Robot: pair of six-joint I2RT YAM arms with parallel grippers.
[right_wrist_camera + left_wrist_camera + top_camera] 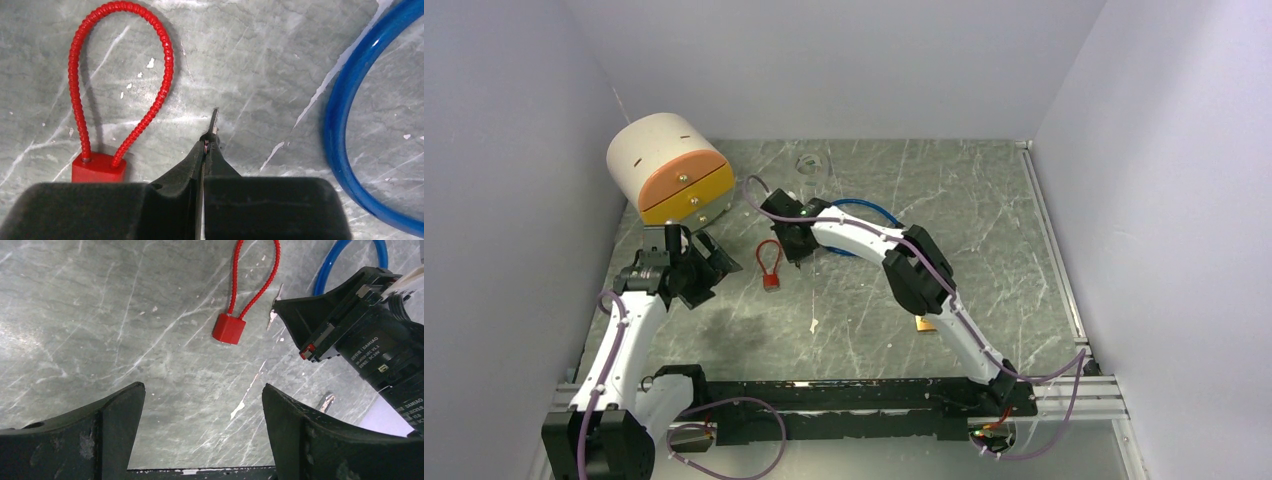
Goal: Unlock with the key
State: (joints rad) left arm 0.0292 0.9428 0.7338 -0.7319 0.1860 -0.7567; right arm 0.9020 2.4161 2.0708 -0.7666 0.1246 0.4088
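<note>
**Key pinched in the right gripper, just beside the red padlock**

The key (214, 121) is a slim metal blade poking out past the tips of the right gripper (206, 146), whose fingers are pressed together on its near end. It sits just right of the red cable padlock (98, 168), not touching it. The padlock lies flat on the grey marbled table (260, 60). A blue ring (340, 120) lies farther right. On the right wrist's black housing a label (367, 351) reads "DAMIAO". The left gripper (201, 392) hovers with its fingers spread wide, holding nothing, and the padlock lies beyond its tips.

From above I see the whole table (984, 220); both wrist cameras look down closely, sharing the red padlock (228, 328).
</note>
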